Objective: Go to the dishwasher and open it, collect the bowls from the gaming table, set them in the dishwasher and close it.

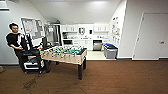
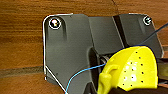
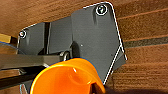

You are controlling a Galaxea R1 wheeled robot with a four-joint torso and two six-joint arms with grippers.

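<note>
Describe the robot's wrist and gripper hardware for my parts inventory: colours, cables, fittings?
Below each wrist is the robot's dark grey base plate with round silver screw fittings at its corners. The left gripper holds a yellow, dotted, shell-shaped bowl, with a thin blue cable running across the plate. The right gripper holds a smooth orange, rounded bowl.

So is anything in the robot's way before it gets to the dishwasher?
Yes. The table-football table stands on the brown floor between the robot and the kitchen, left of centre. The dishwasher shows at the back, with a grey bin just right of it. The floor to the table's right looks open.
</note>
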